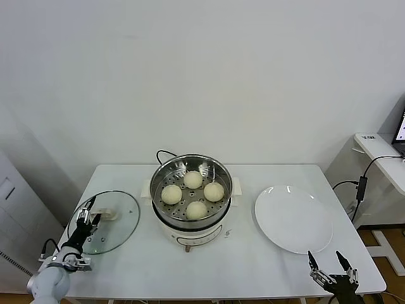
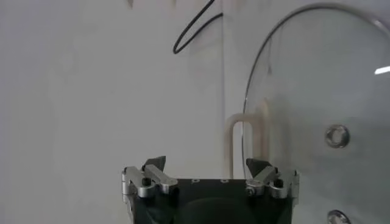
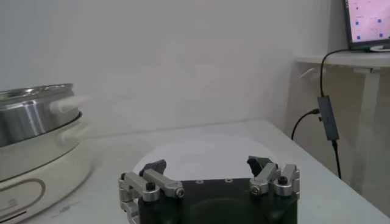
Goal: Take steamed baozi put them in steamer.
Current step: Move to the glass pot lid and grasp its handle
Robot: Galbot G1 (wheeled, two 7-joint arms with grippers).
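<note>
Several cream-white baozi [image 1: 193, 179] lie in the shiny steel steamer [image 1: 164, 174], which sits on its white cooker base in the middle of the table. The steamer's rim also shows in the right wrist view [image 3: 30, 112]. My left gripper [image 1: 84, 216] is open and empty at the table's left edge, above the glass lid [image 1: 117, 225]; it also shows in the left wrist view [image 2: 207, 165]. My right gripper [image 1: 328, 261] is open and empty at the table's front right corner, in front of the white plate [image 1: 293, 218]; it also shows in the right wrist view [image 3: 211, 167].
The glass lid [image 2: 317, 91] with its cream handle lies flat on the table's left side. The white plate [image 3: 201, 152] is bare. A black cord [image 1: 163, 152] runs behind the cooker. A side desk [image 1: 380, 149] with cables stands to the right.
</note>
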